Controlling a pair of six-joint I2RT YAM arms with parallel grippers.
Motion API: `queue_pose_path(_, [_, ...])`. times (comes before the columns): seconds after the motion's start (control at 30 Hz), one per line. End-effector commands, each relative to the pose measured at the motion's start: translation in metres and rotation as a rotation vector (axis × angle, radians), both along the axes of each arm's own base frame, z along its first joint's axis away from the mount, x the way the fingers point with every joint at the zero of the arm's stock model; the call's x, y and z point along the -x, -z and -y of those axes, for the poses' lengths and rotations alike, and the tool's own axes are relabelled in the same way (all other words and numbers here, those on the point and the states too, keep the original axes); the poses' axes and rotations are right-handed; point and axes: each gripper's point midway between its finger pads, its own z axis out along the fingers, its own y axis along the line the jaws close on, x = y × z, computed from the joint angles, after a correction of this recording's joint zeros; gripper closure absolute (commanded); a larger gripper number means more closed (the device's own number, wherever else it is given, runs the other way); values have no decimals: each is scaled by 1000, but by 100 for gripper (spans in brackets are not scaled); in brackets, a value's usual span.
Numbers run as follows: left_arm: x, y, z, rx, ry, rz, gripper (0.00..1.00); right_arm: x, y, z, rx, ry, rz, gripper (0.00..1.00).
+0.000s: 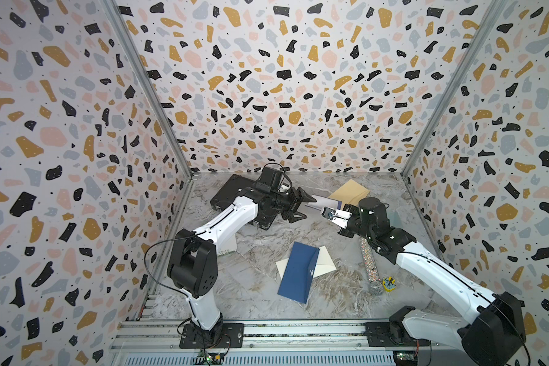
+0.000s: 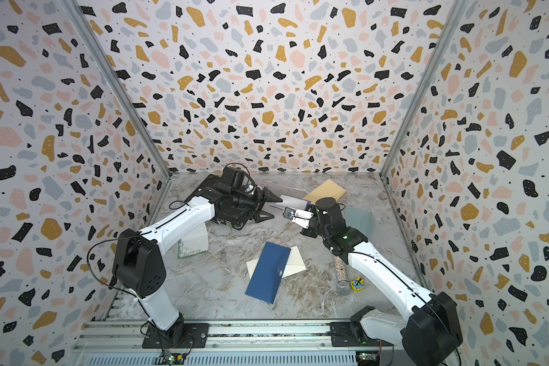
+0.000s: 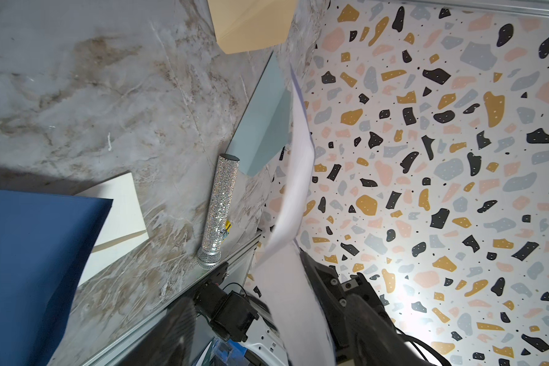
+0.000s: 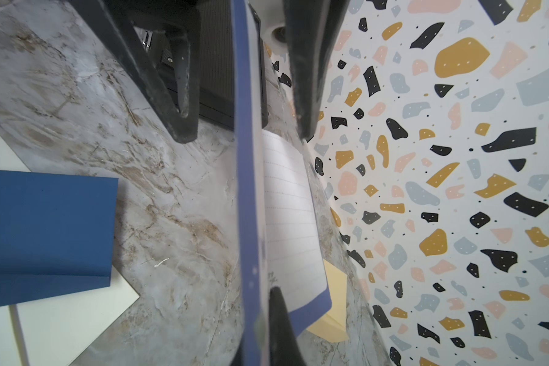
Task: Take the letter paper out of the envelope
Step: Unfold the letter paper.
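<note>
The right gripper (image 1: pixel 327 213) has its jaws clamped on the envelope (image 4: pixel 248 190), with the letter paper (image 4: pixel 289 215) showing. The left gripper (image 1: pixel 310 208) has its jaws wide apart astride the envelope.

**Enclosure: three printed walls, marbled floor**

Back wall (image 1: pixel 292 79), 12 o'clock: white panel printed with terrazzo chips in black, ochre, pink and grey-blue. 9 o'clock wall (image 1: pixel 45 158) and 3 o'clock wall (image 1: pixel 520 142): same print. Aluminium corner posts (image 1: pixel 146 85) at 11 and 1 o'clock. Floor (image 1: pixel 260 285): grey marble pattern, brown veining. Aluminium rail (image 1: pixel 298 331) across 6 o'clock. Bright glare patch (image 3: pixel 403 285) on a wall, left wrist view.
</note>
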Motion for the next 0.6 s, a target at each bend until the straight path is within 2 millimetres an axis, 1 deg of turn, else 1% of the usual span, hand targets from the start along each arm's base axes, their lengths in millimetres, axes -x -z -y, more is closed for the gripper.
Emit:
queue_pose_path(0.0, [-5,1,6,25,19,4,31,1,-17,-4,-12,-15,67,100])
queue_pose_path(0.07, [-10,2,9,51,0,-5,38,1,-18,-8,-7,-26,72,100])
queue_pose_path(0.17, [-15,-1,13,91,-9,-13,50,0,-16,-10,-1,-31,70,100])
queue_pose_path(0.23, [-20,-8,14,127,-19,0,66,2,-11,-12,11,-45,56,100])
queue_pose_path(0.3, [-23,-12,10,138,-37,4,82,1,-10,-12,10,-43,59,100])
queue_pose_path(0.33, [-24,-13,9,139,-40,5,86,1,-10,-13,11,-43,60,100])
queue_pose_path(0.43, [-25,-15,5,145,-45,4,93,0,-6,-13,21,-44,55,100])
queue_pose_path(0.5, [-24,-15,3,149,-46,2,100,-1,-5,-14,15,-40,57,100])
queue_pose_path(0.57, [-24,-14,1,151,-48,4,100,-2,-7,-17,0,-41,65,100])
